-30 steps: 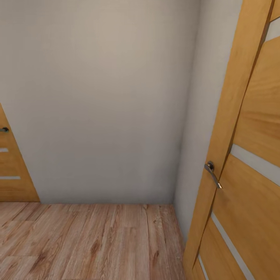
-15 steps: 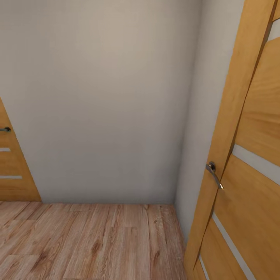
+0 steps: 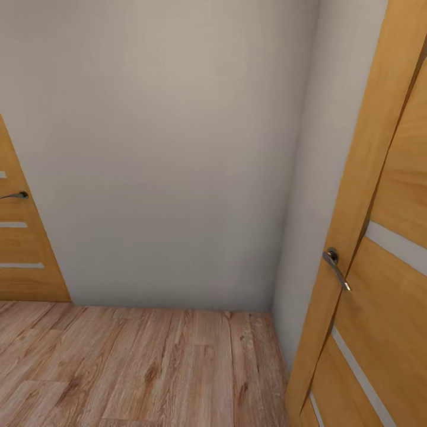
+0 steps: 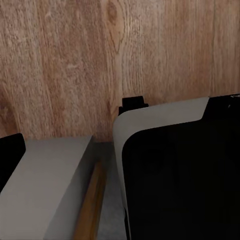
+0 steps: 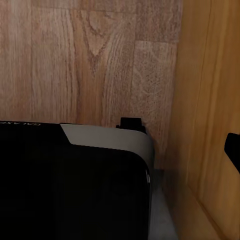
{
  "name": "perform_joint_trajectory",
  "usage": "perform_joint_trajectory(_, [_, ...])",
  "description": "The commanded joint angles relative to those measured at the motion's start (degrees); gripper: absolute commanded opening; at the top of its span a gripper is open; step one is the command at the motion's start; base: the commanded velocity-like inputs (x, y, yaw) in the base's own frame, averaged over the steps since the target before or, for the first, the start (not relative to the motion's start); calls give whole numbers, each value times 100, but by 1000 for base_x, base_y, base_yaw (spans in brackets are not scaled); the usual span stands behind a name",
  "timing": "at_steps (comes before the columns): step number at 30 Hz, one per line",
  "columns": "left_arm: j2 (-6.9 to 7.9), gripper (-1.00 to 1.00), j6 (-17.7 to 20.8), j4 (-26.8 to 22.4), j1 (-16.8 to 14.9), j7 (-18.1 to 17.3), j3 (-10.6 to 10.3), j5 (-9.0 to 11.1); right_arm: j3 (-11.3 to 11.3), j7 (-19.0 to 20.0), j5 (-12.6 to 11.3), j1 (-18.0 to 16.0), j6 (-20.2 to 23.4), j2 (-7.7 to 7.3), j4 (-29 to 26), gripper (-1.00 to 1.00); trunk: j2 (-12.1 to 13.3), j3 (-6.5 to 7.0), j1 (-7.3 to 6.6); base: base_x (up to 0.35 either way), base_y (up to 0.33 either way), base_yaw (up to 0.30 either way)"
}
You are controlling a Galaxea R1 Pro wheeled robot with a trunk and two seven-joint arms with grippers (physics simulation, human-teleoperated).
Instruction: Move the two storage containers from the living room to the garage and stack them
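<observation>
Planks of light wood floor lay nearest, running to a plain grey wall beyond. At near right stood an orange-brown door with a metal lever handle; a second door stood far left. Wrist views showed the robot's black-and-grey body above planks; whether either gripper was clenched or released could not be told. No container was seen.

Pale grey wall; orange-brown doors; wood-grain plank floor.
</observation>
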Motion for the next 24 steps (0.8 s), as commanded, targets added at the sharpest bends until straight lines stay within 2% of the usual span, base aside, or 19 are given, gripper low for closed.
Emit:
perform_joint_trajectory(1, [1,100,3,-5,-2,-11,-5,-58,0,18,5,-4,-19,-2,5,100,-4,-7,0,0,0,18])
perform_joint_trajectory(5, [2,100,3,-5,-2,-11,-6,-58,0,18,5,-4,-19,-2,5,100,-4,-8,0,68,0,10])
perform_joint_trajectory(14, [5,100,3,-5,-2,-11,-5,-58,0,18,5,-4,-19,-2,5,100,-4,-8,0,209,0,2])
perform_joint_trajectory(24, [5,100,3,-5,-2,-11,-5,-57,0,18,5,-4,-19,-2,5,100,-4,-8,0,25,0,0])
